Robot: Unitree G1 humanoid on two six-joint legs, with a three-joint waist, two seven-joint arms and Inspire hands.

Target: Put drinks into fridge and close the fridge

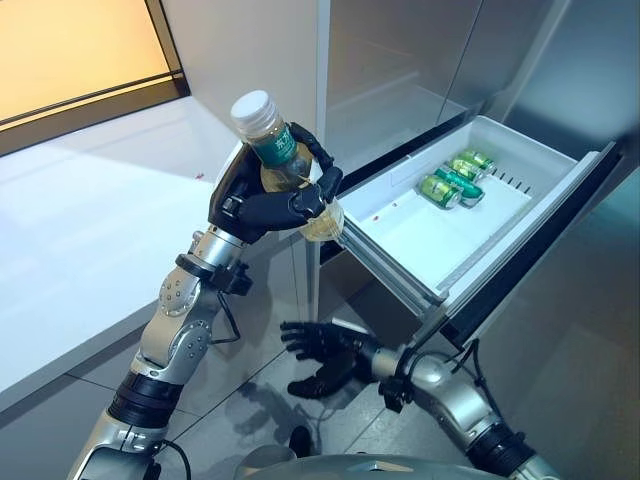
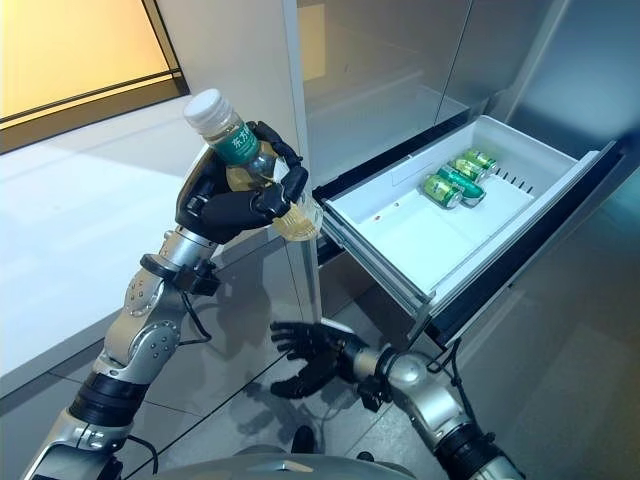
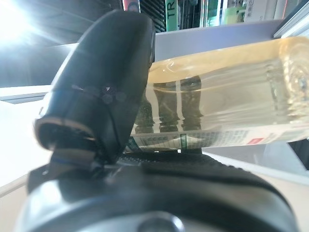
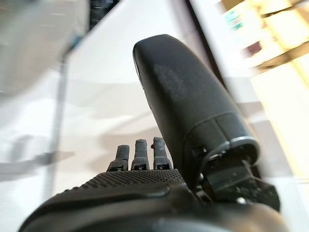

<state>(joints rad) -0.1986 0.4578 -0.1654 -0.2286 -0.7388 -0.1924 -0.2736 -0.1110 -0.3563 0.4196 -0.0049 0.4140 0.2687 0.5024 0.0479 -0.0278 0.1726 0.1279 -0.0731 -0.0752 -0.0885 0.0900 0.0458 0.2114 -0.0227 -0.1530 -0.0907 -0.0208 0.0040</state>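
My left hand (image 1: 262,205) is shut on a clear bottle (image 1: 285,160) of yellow drink with a white cap and green label. It holds the bottle tilted, just left of the open white fridge drawer (image 1: 425,235). The bottle also shows in the left wrist view (image 3: 227,104), with my thumb (image 3: 104,92) across it. Green cans (image 1: 455,180) lie at the far end of the drawer. My right hand (image 1: 320,350) is open and empty, low down below the drawer's front corner; its straight fingers (image 4: 137,152) show in the right wrist view.
The fridge's grey body (image 1: 400,60) rises behind the drawer. A white counter (image 1: 90,230) runs along the left, under a yellow-lit window (image 1: 70,45). The drawer's dark front panel (image 1: 545,250) sticks out to the right. Grey tiled floor (image 1: 560,370) lies below.
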